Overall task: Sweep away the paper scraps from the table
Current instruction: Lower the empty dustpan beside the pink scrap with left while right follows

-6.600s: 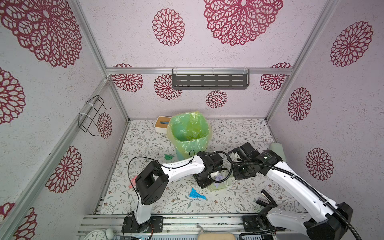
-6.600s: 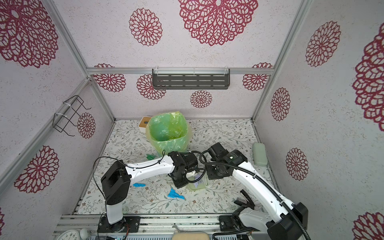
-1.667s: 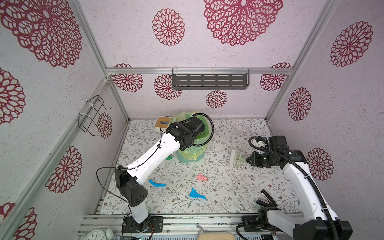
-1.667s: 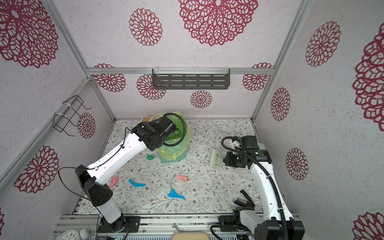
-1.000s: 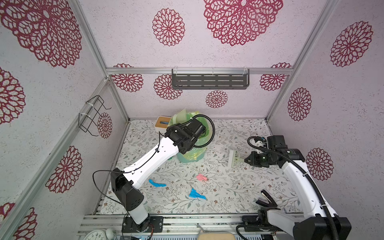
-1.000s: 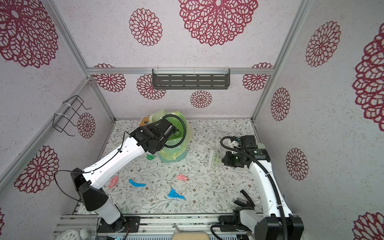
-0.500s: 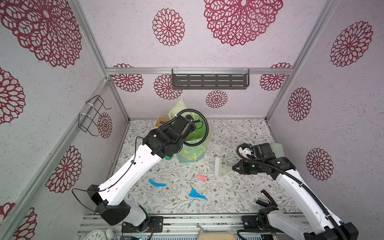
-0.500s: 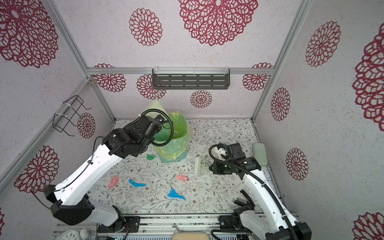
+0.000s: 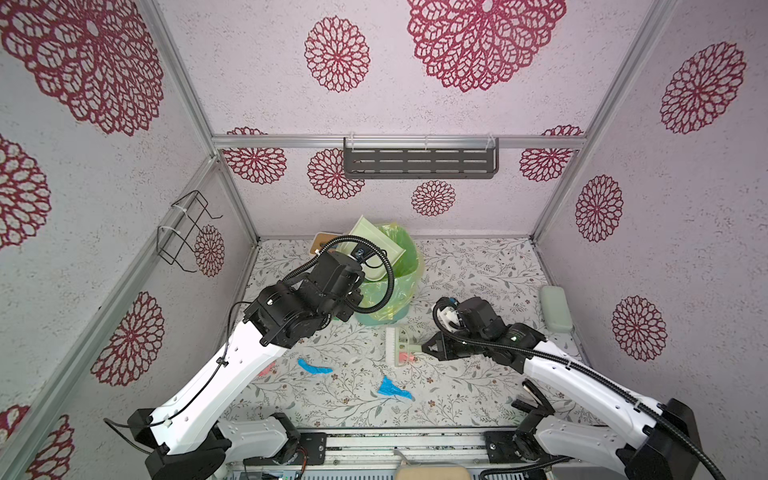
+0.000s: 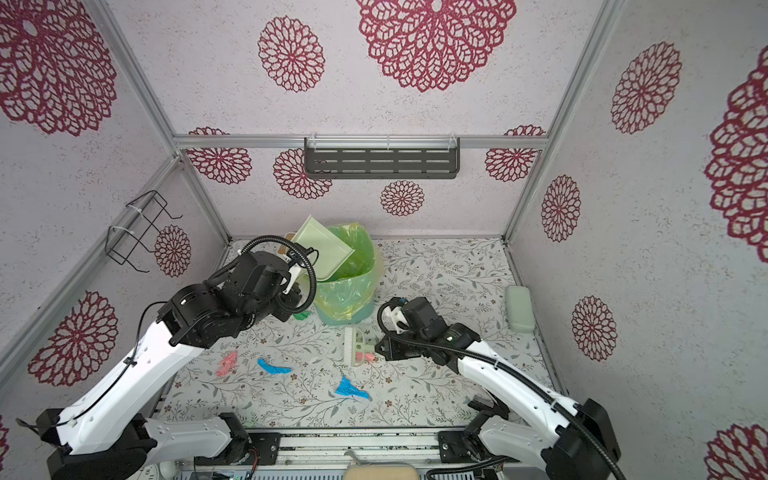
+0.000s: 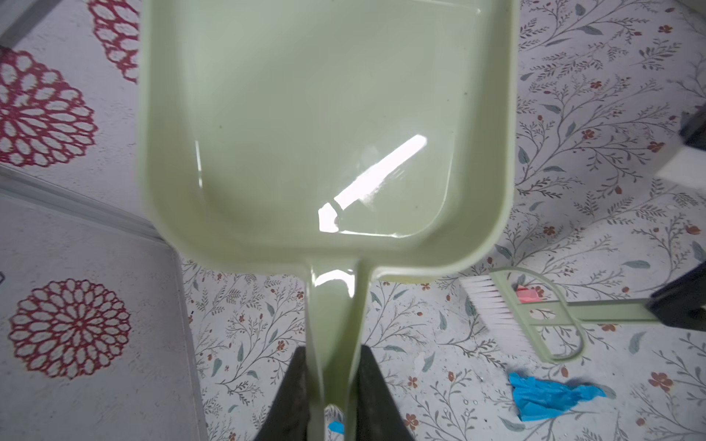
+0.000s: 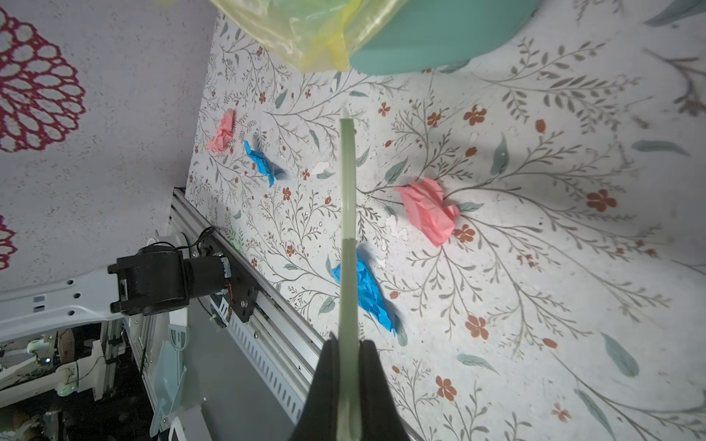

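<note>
My left gripper is shut on the handle of a pale green dustpan, held empty in the air over the lined bin. In a top view the dustpan tilts above the bin's rim. My right gripper is shut on the handle of a pale green brush, whose white bristles are held above the table. A pink paper scrap lies on the table below the brush. Two blue scraps lie nearer the front. Another pink scrap lies at the left, and a green one sits beside the bin.
A pale green block lies by the right wall. A tan box stands behind the bin. A grey shelf hangs on the back wall and a wire rack on the left wall. An aluminium rail edges the front.
The right arm has carried the brush left, over the pink scrap in the middle. The left arm has swung back and lifted the dustpan up over the bin's mouth.
</note>
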